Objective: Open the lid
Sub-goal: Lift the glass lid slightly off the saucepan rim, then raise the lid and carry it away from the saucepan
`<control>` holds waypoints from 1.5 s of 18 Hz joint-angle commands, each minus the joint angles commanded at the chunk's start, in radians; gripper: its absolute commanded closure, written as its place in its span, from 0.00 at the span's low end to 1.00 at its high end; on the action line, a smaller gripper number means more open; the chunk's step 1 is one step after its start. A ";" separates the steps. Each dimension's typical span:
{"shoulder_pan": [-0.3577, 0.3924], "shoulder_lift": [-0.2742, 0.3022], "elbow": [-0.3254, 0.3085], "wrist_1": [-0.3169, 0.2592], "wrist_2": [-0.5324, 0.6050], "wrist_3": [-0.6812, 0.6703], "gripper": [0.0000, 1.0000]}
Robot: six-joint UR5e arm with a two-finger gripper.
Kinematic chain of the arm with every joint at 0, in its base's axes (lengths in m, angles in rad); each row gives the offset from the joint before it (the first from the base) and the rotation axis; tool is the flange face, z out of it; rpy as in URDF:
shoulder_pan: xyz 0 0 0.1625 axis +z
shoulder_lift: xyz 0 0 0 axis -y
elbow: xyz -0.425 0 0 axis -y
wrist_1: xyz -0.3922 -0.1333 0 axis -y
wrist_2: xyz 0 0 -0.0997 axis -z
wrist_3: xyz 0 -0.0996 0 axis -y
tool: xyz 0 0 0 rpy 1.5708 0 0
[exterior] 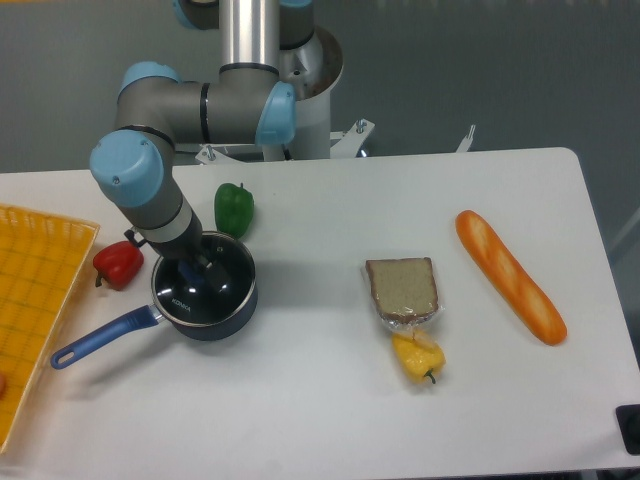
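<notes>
One lid (215,290), one saucepan (203,312), three peppers (234,208)

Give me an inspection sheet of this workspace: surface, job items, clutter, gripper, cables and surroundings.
Surface: white table, no spills seen.
Job's things: glass lid sits on the dark blue saucepan, whose blue handle points toward the front left.
Clutter: green pepper and red pepper beside the pan; bread slice, yellow pepper, baguette to the right; yellow tray at the left edge.
Gripper: gripper is down over the lid's centre; whether it is closed cannot be told.
Cables: nothing seen.
Surroundings: grey wall, arm base behind the table.
</notes>
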 joint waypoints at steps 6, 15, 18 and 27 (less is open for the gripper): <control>-0.002 0.002 0.005 -0.005 0.002 0.002 0.36; 0.000 0.003 0.035 -0.015 0.003 0.011 0.38; 0.008 0.011 0.054 -0.017 0.003 0.018 0.38; 0.055 0.035 0.133 -0.089 -0.002 0.116 0.41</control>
